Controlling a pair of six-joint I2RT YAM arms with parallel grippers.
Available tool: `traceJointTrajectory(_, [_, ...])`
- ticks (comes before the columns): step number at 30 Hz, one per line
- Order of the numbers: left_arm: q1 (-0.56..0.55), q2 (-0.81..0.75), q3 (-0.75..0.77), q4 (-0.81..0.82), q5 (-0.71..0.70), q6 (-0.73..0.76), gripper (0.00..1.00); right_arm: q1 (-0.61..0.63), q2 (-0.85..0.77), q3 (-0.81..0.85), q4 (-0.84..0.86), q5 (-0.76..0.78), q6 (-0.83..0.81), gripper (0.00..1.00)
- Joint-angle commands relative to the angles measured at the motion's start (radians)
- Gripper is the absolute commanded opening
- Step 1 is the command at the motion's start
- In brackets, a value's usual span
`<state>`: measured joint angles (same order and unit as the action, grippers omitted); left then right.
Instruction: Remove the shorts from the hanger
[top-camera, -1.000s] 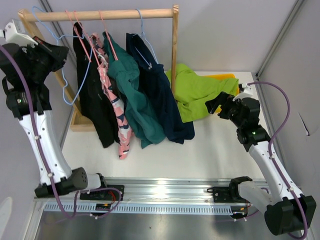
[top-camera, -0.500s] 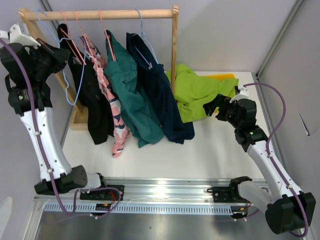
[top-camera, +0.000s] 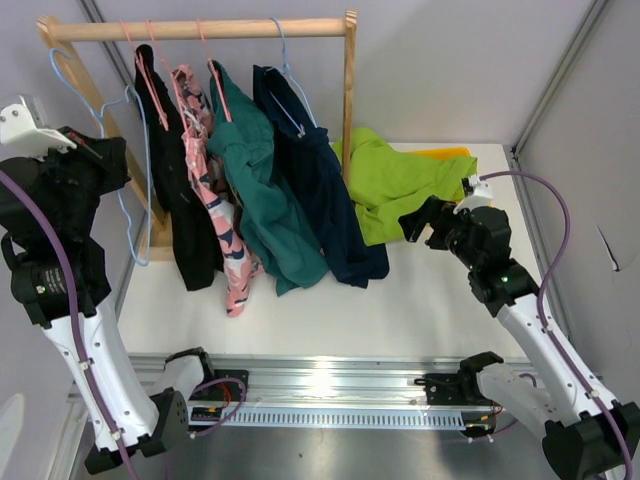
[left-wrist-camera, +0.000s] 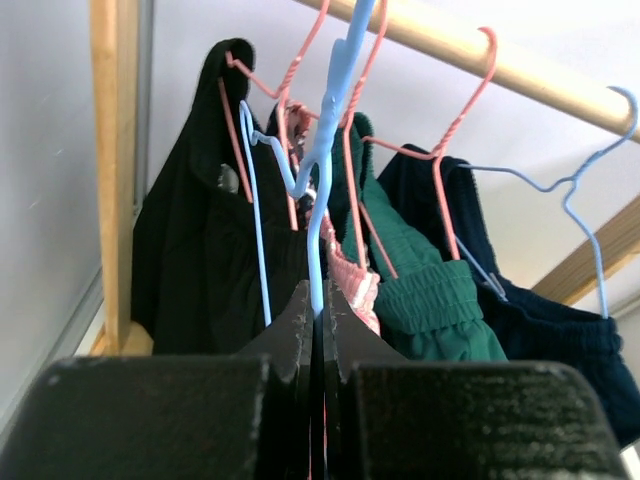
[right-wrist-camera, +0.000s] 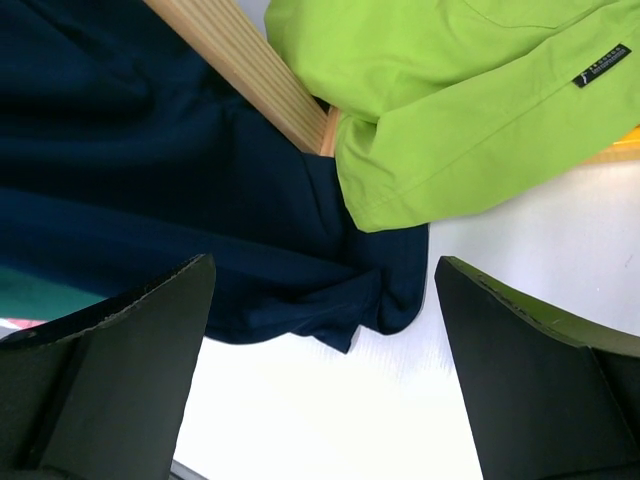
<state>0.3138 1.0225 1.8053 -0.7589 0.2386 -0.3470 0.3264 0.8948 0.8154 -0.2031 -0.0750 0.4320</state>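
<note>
Black fabric shorts (left-wrist-camera: 190, 260) hang on a pink wire hanger (top-camera: 139, 62) just right of your left gripper (left-wrist-camera: 320, 300), which is pinched tight on a light-blue wire hanger (left-wrist-camera: 316, 250); right gripper (right-wrist-camera: 320, 265) gapes wide, empty.

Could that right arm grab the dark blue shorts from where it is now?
Probably yes. The right gripper is open and points at the lower hem of the navy shorts, with nothing between them. The green garment lies right beside that hem, though.
</note>
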Motion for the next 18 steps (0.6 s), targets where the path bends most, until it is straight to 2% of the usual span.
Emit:
traceJointTrajectory(1, [-0.016, 0.011, -0.014, -0.017, -0.088, 0.054, 0.0, 0.003, -0.045, 0.024, -0.041, 0.035, -0.016, 0.99])
traceJointTrajectory(11, [-0.019, 0.181, 0.152, -0.019, -0.134, 0.072, 0.0, 0.003, -0.063, -0.01, -0.041, 0.038, -0.033, 0.99])
traceJointTrajectory(18, [-0.042, 0.367, 0.313, -0.016, -0.176, 0.092, 0.0, 0.002, -0.028, -0.033, 0.005, 0.009, -0.045, 0.99])
